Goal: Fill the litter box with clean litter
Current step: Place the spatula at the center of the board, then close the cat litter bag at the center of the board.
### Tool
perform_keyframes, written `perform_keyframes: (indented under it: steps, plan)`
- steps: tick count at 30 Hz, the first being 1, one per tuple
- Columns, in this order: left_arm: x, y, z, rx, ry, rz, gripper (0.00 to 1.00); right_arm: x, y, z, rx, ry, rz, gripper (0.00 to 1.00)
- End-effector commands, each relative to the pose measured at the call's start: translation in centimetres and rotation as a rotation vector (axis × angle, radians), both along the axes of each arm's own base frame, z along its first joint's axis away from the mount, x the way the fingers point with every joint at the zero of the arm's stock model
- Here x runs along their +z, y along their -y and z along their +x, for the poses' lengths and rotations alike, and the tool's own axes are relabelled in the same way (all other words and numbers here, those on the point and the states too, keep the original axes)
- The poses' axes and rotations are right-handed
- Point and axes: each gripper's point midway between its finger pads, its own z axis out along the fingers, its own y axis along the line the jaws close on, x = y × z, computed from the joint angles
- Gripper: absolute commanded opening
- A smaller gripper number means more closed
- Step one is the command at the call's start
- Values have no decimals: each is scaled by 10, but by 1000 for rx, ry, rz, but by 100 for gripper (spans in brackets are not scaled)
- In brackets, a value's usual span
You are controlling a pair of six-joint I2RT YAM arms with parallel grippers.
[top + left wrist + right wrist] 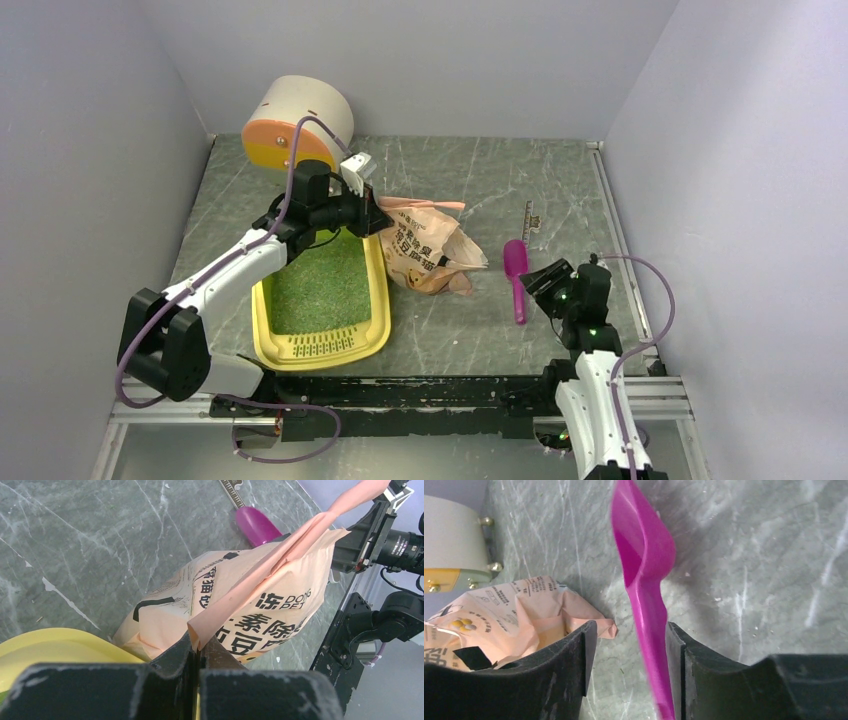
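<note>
Right gripper (631, 629) stood open, fingers astride magenta scoop (516, 270) handle. Litter box (262, 330) lay left of centre, long axis near-to-far, grille end toward arm bases, clean litter (320, 285) inside. Left gripper (197, 652) pinched bag (425, 250) edge at box's far right corner.

One yellow rectangular plastic tray (320, 347). One bed fine green granules (320, 290). One pink-beige printed bag (425, 250). One magenta plastic scoop (516, 265). One white cylinder, orange end (300, 120). One thin metal ruler (528, 220). Two white-black robot arms (230, 265) (595, 380).
</note>
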Motion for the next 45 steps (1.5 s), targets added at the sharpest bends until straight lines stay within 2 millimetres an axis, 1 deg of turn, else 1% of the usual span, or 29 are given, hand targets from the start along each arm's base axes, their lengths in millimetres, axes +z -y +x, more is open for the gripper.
perform_keyframes:
  steps: [1,5,6,7,8,10,12,13,15,17,18,20,21,22,25,26,27,29,30,31,32,33,35,38,40,42,43,45]
  plan:
    - [19,6,-10,-43,40,-48,5,-11,15,-15,-79,-74,-43,57]
    - [20,6,-13,-47,37,-65,5,-1,24,-15,-127,-75,-69,58]
    - [21,6,-13,-48,39,-66,5,5,26,-14,-137,-70,-77,59]
    - [22,6,-13,-50,42,-66,5,16,24,-10,-121,-37,-80,59]
    - [24,6,-14,-54,46,-67,5,26,18,-6,-68,10,-81,59]
    - [26,6,-15,-57,51,-68,5,53,-1,5,76,153,-86,60]
    - [26,7,-15,-60,51,-67,5,78,-25,12,240,313,-67,66]
    - [25,7,-14,-60,49,-66,5,85,-37,12,318,380,-48,69]
    - [21,7,-13,-54,42,-65,5,99,-58,9,467,530,-19,72]
    - [19,6,-12,-44,37,-62,5,108,-78,-5,604,687,22,74]
    - [19,6,-12,-44,37,-63,5,118,-83,-11,627,791,31,76]
    - [21,6,-12,-41,42,-62,5,118,-84,-18,598,885,56,80]
    - [21,5,-11,-37,43,-61,5,114,-86,-23,605,917,50,82]
    - [20,5,-12,-37,38,-61,5,116,-89,-28,627,972,23,82]
    - [18,6,-11,-37,28,-62,5,127,-98,-36,677,1047,-3,81]
    - [18,7,-11,-35,22,-65,5,131,-101,-36,687,1069,-18,82]
    - [22,8,-10,-31,20,-74,5,131,-100,-34,677,1074,-34,83]
    - [31,9,-8,-30,28,-84,5,119,-103,-26,672,1033,-74,84]
    - [32,9,-8,-27,35,-86,5,112,-104,-21,676,1002,-100,85]
    - [29,8,-8,-20,30,-83,5,109,-106,-19,691,989,-119,86]
    - [29,9,-6,-16,38,-93,5,105,-109,-17,708,978,-137,91]
    - [27,11,-6,-18,30,-99,5,107,-112,-14,726,986,-169,99]
    - [25,14,-8,-36,18,-121,5,102,-115,-4,747,939,-215,100]
    - [30,17,-7,-44,23,-138,5,100,-116,8,759,905,-235,100]
    - [30,18,-8,-50,22,-144,5,100,-123,9,831,925,-251,100]
    - [27,18,-9,-54,15,-142,5,93,-131,10,929,902,-270,100]
    - [26,17,-10,-53,14,-139,5,88,-132,14,951,865,-282,100]
    - [26,15,-9,-43,24,-126,5,90,-134,21,967,833,-287,100]
